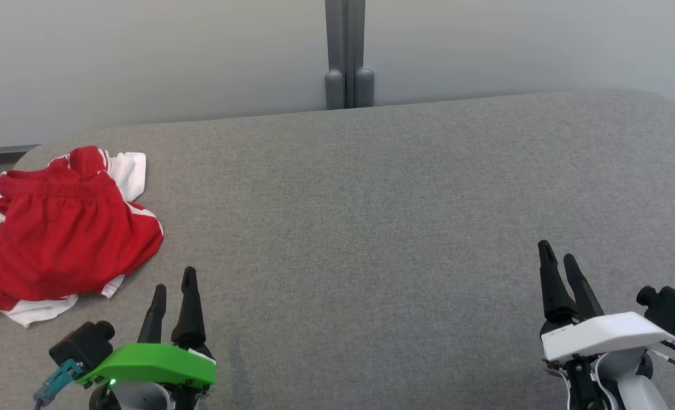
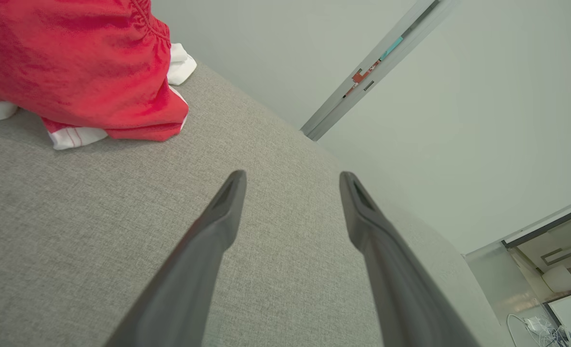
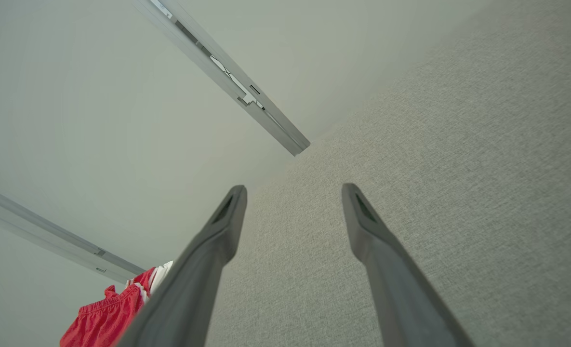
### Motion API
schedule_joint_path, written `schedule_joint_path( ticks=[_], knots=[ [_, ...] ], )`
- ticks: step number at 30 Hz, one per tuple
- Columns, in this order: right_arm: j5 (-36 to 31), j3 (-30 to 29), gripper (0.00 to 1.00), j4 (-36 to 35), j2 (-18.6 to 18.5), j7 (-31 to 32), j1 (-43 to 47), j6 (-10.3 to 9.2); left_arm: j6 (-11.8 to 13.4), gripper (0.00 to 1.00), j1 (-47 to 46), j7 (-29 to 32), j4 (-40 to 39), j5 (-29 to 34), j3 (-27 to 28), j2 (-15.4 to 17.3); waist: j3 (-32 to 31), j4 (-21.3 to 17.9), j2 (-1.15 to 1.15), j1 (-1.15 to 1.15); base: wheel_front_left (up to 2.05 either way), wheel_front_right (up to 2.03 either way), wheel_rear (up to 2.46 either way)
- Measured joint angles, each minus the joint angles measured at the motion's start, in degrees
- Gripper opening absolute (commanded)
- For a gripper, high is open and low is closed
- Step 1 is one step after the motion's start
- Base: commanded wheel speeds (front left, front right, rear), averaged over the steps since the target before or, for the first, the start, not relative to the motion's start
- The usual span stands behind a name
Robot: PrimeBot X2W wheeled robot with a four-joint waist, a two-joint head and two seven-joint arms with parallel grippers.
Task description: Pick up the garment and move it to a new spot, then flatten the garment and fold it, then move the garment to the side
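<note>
A crumpled red garment with white trim lies at the left edge of the grey fabric table. Its elastic waistband faces up. The left wrist view has the garment at its upper left, and the right wrist view has the garment at its lower left. My left gripper sits at the lower left, just right of and below the garment, open and empty, apart from the cloth. My right gripper stands open and empty at the lower right, far from the garment. Both wrist views show spread fingers over bare fabric, the left gripper and the right gripper.
A pale wall with a grey vertical post runs behind the table's far edge. The table's rounded corners show at far left and far right. Wide bare fabric lies between the two grippers.
</note>
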Motion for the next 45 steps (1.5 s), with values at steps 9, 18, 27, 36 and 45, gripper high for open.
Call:
schedule_joint_path(
  ticks=[9,18,27,36,45],
  knots=[
    [-6.78,0.44,1.0,0.14,-0.05,-1.57,0.37,0.0,0.99,1.0,0.06,-1.44,0.25,6.9,-1.22,0.05,0.04,0.31,0.0,0.0,0.0,0.0,0.0],
    [-13.1,1.26,1.0,0.18,-0.1,-2.9,0.51,0.01,1.53,1.0,0.13,-2.93,0.36,13.16,-2.44,0.1,0.08,0.58,0.0,0.0,0.0,0.0,0.0],
    [-18.76,1.82,1.0,0.18,-0.14,-4.16,0.79,0.01,2.01,1.0,0.18,-4.22,1.55,18.23,-3.53,0.13,-0.05,0.82,0.0,0.0,0.0,0.0,0.0],
    [-23.87,2.58,1.0,0.97,-0.19,-5.5,0.83,0.01,2.45,1.0,0.18,-5.45,2.86,21.83,-4.01,0.18,-0.19,1.07,0.0,0.0,0.0,0.0,0.0],
    [-27.89,3.5,1.0,3.16,-0.21,-6.58,0.89,0.01,2.96,1.0,0.18,-6.54,4.38,24.88,-4.65,0.23,-0.31,1.38,0.0,0.0,0.0,0.0,0.0]
  ],
)
